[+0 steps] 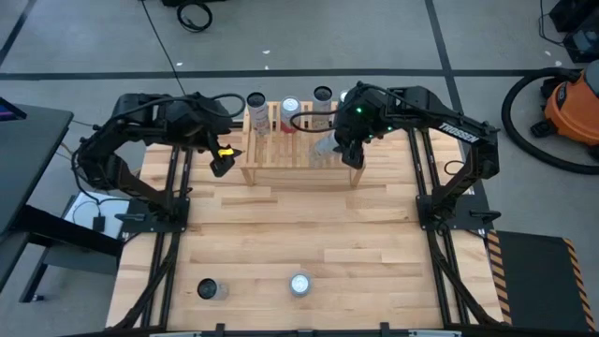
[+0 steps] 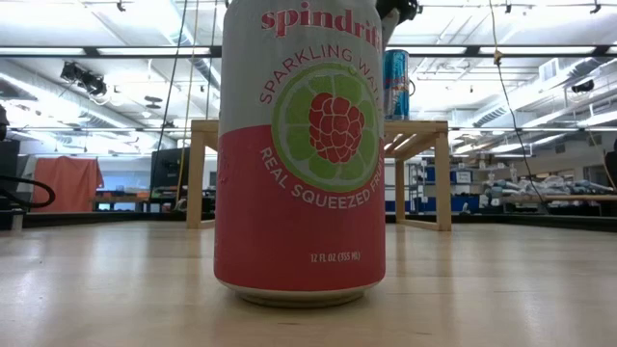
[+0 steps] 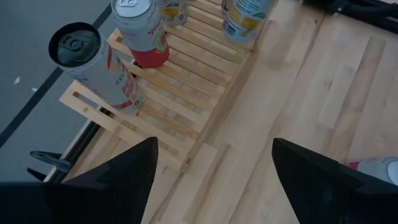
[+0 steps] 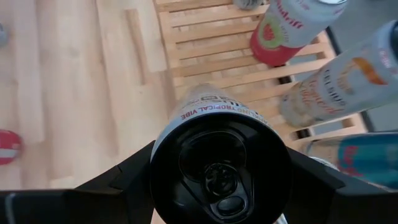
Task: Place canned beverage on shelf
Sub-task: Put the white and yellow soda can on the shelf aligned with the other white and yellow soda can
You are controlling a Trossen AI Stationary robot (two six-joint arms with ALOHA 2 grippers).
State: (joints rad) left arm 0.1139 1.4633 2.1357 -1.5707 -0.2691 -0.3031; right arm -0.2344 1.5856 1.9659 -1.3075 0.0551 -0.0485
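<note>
Right gripper (image 1: 348,140) over the right end of the wooden shelf (image 1: 281,161), fingers clamped on an upright black-topped can (image 4: 219,163). Held by the sides near the top, apparently so the base can settle flat on the slats. Hanging just above the slatted top, not yet set down, by the look of the right wrist view. Free slats straight below, likely the chosen spot.

On the shelf's far side, a row already standing: a white can with a black lid (image 3: 93,65) at the left end, a red-and-white Spindrift can (image 3: 142,31) next to it, two more (image 1: 323,97) further right. Lined up along the far edge, leaving the near slats free for newcomers.

Left gripper (image 1: 221,159) just off the shelf's left end, fingers apart, nothing between them. Parked clear of the right arm's path, it seems.

On the near part of the table (image 1: 309,234), two cans waiting: a silver-topped one (image 1: 299,284) near the middle, a dark-topped one (image 1: 208,289) to its left. A Spindrift raspberry-lime can (image 2: 301,154) filling the low view, upright on its base.

Task partly done; release pending.
</note>
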